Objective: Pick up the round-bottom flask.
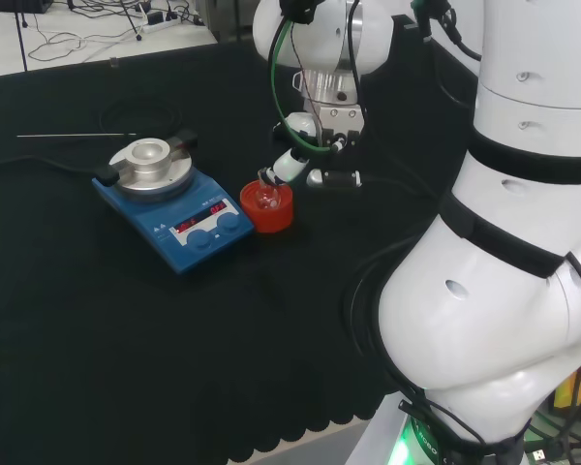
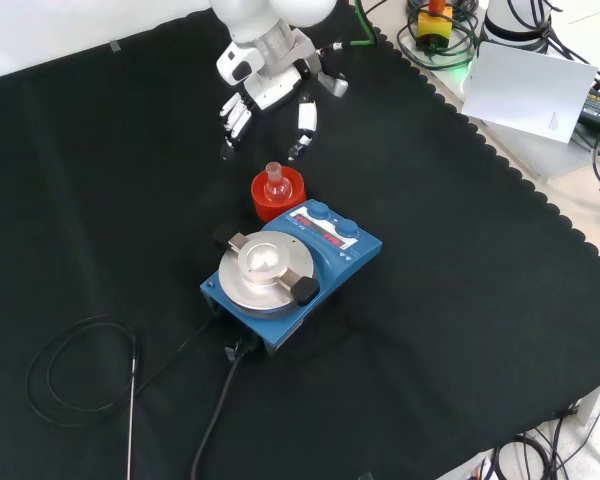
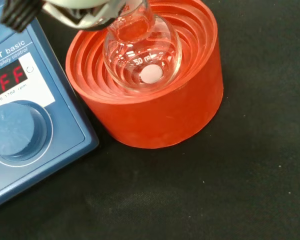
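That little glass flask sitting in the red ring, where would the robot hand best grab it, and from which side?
Probably by the neck. The round-bottom flask stands upright with its bulb sunk in the red ribbed stand, so only the neck is free. The blue hotplate crowds one side, so coming down from above on the far side, where the robot hand hovers, looks safest.

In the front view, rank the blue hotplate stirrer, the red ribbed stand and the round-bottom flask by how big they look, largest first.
1. Blue hotplate stirrer
2. Red ribbed stand
3. Round-bottom flask, seated in the stand

All three stand close together, so nearness to the camera hardly skews the order.
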Motion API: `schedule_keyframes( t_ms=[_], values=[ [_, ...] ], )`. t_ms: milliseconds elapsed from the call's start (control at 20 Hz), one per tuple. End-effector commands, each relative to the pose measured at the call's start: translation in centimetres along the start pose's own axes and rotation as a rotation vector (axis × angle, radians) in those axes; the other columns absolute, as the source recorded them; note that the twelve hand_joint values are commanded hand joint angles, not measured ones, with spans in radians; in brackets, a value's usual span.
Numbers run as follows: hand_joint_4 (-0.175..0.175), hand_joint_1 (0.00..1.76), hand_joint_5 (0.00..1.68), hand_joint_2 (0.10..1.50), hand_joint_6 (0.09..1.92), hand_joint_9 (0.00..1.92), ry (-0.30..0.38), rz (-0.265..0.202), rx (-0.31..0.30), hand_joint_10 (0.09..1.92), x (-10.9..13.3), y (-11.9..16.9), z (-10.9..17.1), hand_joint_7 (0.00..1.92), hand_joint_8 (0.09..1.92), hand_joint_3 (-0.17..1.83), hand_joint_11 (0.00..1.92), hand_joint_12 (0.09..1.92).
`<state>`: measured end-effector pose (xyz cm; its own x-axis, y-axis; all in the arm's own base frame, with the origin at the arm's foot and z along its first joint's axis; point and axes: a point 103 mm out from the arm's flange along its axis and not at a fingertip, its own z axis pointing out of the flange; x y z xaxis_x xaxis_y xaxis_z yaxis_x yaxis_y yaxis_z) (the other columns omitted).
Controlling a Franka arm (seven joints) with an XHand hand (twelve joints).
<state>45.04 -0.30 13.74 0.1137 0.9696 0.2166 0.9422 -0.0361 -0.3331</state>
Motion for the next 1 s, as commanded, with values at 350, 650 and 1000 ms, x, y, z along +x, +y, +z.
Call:
schedule_keyframes(
  t_ms=[350, 650, 1000],
  values=[
    [-0.036, 0.90, 0.64, 0.58, 0.65, 0.38, 0.012, -0.001, 0.001, 0.68, -0.2, 1.4, 1.9, 0.15, 0.67, 0.70, 0.18, 1.42],
    [-0.043, 0.92, 0.71, 0.57, 0.72, 0.41, 0.011, -0.002, -0.023, 0.68, 0.0, 1.6, 2.3, 0.17, 0.67, 0.71, 0.20, 1.41],
    [-0.066, 0.94, 0.83, 0.57, 0.78, 0.46, 0.001, -0.019, -0.041, 0.67, 0.7, 1.8, 2.3, 0.21, 0.67, 0.72, 0.24, 1.40]
  ],
)
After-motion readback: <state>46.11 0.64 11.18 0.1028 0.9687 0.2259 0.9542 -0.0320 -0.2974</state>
